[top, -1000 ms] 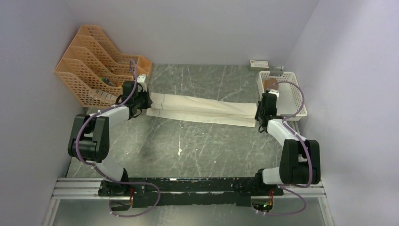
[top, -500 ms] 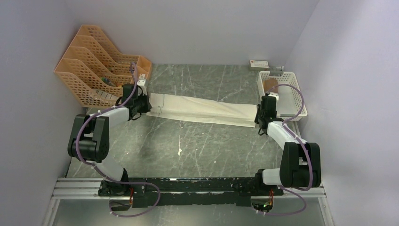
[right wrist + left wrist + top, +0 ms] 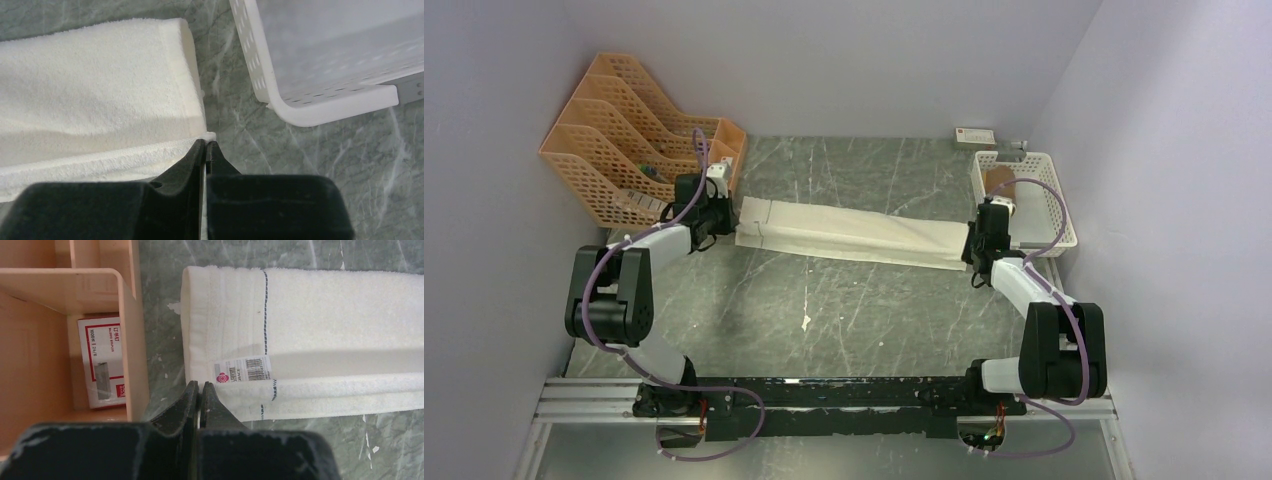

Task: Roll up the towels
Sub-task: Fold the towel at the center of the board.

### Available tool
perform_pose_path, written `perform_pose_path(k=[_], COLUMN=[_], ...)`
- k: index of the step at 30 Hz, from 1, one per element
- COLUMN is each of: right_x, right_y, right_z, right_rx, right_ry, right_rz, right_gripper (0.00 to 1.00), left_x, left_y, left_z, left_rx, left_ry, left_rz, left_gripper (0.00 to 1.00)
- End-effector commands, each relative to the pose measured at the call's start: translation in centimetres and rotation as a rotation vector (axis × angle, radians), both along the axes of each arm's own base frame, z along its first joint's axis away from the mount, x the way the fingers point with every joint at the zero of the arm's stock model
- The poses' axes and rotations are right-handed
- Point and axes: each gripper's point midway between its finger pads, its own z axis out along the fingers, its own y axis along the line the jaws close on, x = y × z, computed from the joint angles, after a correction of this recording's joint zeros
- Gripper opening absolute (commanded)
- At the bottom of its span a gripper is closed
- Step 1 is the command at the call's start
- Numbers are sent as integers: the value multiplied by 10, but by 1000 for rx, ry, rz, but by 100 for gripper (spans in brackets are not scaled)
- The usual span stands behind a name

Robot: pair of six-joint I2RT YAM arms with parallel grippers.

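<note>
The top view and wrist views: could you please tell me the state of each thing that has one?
cream-white towel, folded into a long strip, flat, unrolled
left gripper, shut on a corner at the towel's left end
right gripper, shut on a corner at its right end
white basket, upright, holding the brown towel, roll unclear
orange rack, upright, a box in one slot

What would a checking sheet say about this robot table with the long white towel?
Surface: grey marbled table.
Job's things: cream towel lies flat in a long folded strip, not rolled; a brown thing sits in the basket.
Clutter: orange rack far left, a box inside; basket far right.
Grippers: left gripper shut on the towel's left end; right gripper shut on its right end.
Cables: purple cables loop along both arms.
Surroundings: plain walls.
</note>
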Motion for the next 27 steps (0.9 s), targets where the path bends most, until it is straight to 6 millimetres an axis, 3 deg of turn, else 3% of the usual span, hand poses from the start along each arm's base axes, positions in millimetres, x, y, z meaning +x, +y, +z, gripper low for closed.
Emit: perform_pose_path(k=[1, 2, 4, 8, 9, 10, 11, 12, 13, 14, 15, 17, 18, 21, 24, 27], right_x=[-9, -9, -10, -8, -6, -3, 1, 6, 13, 18, 25, 39, 47, 68, 79, 81], right_y=[-13, -12, -12, -14, -14, -15, -16, -17, -16, -14, -11, 5, 15, 48, 80, 93], right_z=[-1, -3, -4, 8, 16, 26, 38, 51, 66, 79, 89, 104, 105, 95, 66, 47], right_rx=[-51, -45, -44, -46, -46, -48, -51, -52, -48, -41, -30, 14, 32, 151, 404, 498], right_ry=[23, 31, 43, 2, -24, -55, -91, -138, -185, -225, -259, -335, -360, -376, -221, -96], right_rz=[-34, -26, -29, -48, -51, -56, -66, -71, -67, -63, -59, -10, 21, 88, 165, 218], right_gripper=[2, 13, 35, 55, 67, 74, 75, 75, 76, 82, 95, 100, 100, 100, 100, 100], left_x=[8, 8, 8, 12, 13, 15, 16, 17, 17, 16, 16, 14, 15, 27, 37, 41], left_y=[20, 20, 22, 25, 25, 23, 19, 13, 7, -1, -8, -31, -44, -80, -92, -104], left_z=[4, 4, 7, 34, 45, 56, 70, 84, 97, 110, 121, 137, 136, 108, 72, 64], left_rx=[45, 45, 54, 47, 37, 22, -3, -36, -70, -110, -148, -225, -246, -240, -240, -272], left_ry=[-30, -29, -42, -113, -140, -166, -198, -235, -262, -285, -307, -340, -329, -176, 1, 55], left_rz=[24, 24, 30, 65, 72, 73, 61, 46, 31, 11, 1, -34, -53, -111, -127, -185], left_gripper=[7, 7, 16, 41, 47, 55, 67, 89, 99, 100, 100, 100, 100, 100, 98, 95])
